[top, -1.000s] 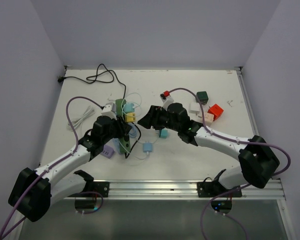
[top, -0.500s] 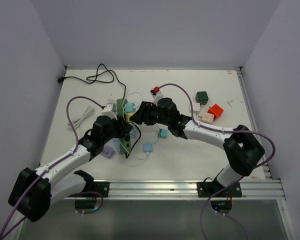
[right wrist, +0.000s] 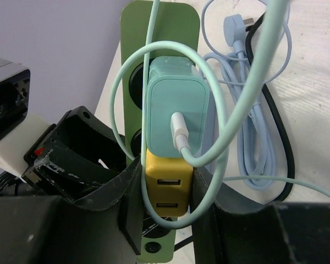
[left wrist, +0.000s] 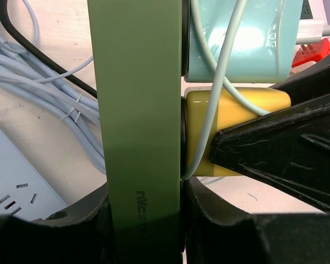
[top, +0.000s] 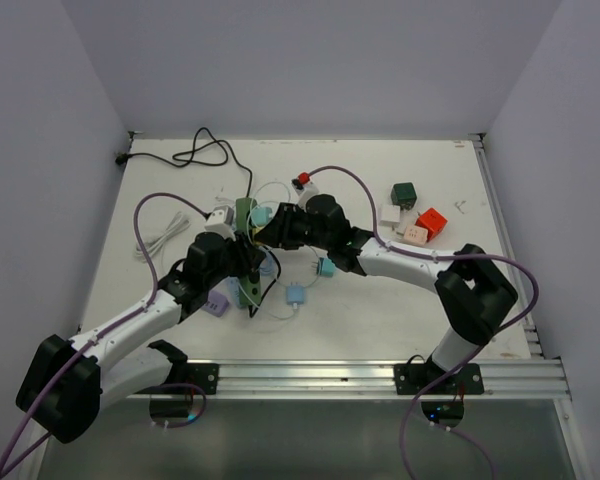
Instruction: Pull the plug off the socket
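The green power strip (top: 244, 213) lies lengthwise at centre left; it also shows in the left wrist view (left wrist: 137, 110) and the right wrist view (right wrist: 159, 22). My left gripper (left wrist: 146, 220) is shut on the strip's middle, one finger on each long side. A yellow plug (right wrist: 166, 190) sits in the strip, with a teal plug (right wrist: 176, 110) and its pale cable just beyond it. My right gripper (right wrist: 166, 201) is shut on the yellow plug, one finger on each side. In the top view the two grippers meet over the strip (top: 255, 245).
A light blue strip (left wrist: 16, 187) and coiled pale blue cord (right wrist: 258, 137) lie beside the green strip. A purple strip (top: 216, 303) sits near the left arm. The black cord (top: 205, 150) runs to the back left. Loose plugs (top: 432, 222) lie at the right, two teal ones (top: 296, 294) in the middle.
My right arm has moved a little to the left and its gripper has come onto the yellow plug on the strip. My left arm has held still on the strip.
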